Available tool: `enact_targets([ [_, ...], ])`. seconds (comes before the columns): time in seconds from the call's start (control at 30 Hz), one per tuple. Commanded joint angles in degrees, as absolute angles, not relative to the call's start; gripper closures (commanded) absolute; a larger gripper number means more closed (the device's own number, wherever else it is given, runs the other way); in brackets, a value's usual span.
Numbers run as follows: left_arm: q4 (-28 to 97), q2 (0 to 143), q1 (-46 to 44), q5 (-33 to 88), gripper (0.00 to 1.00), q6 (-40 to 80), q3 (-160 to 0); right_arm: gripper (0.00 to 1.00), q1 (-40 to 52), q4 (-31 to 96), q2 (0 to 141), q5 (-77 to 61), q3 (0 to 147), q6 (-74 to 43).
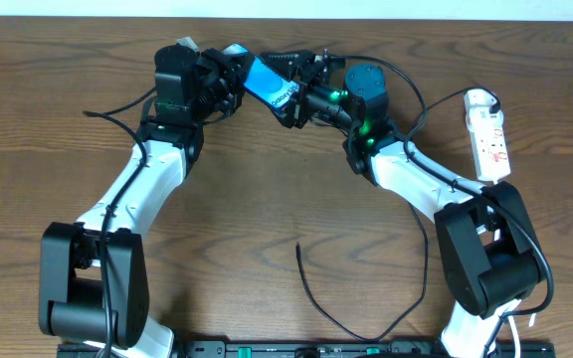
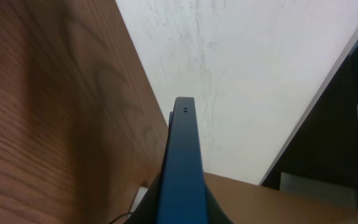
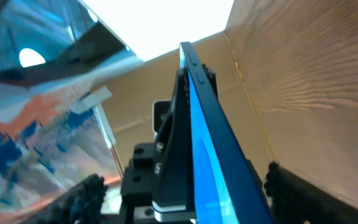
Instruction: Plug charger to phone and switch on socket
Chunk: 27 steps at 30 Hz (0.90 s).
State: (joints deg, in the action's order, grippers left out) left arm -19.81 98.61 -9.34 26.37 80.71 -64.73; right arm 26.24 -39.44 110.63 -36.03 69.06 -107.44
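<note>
Holding: left jaws clamped on the phone (image 1: 270, 88), lifted face-up above the table (image 1: 267, 189).
Right jaws: parted, straddling the phone's other end; contact unclear.
Charger (image 1: 299, 254): free end on the table, well apart from both jaws, ungrasped.
Socket (image 1: 489, 139): far outboard of right jaws.
Advice: steady the phone; pinch just behind the plug, squared to the port.
</note>
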Motion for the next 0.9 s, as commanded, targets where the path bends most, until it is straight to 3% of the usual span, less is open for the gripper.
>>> enact_targets([
  [0.0, -20.51, 97.32, -9.32, 25.80, 0.92, 79.75, -64.73, 0.15, 26.72, -39.48, 110.39, -35.27, 70.02, -107.31],
  [0.3, -20.73, 97.32, -6.52, 22.83, 0.93, 79.75, -64.73, 0.02, 26.55, -39.44, 110.39, -34.63, 70.02, -105.65],
  [0.6, -20.69, 97.30, 2.55, 25.87, 0.93, 79.77, -64.73, 0.01, 24.97, -37.10, 110.39, -32.36, 70.02, -98.00],
  [0.87, -20.64, 97.30, 8.58, 38.46, 0.92, 79.75, -64.73, 0.01, 24.40, -30.11, 110.39, -27.97, 70.02, -76.99],
])
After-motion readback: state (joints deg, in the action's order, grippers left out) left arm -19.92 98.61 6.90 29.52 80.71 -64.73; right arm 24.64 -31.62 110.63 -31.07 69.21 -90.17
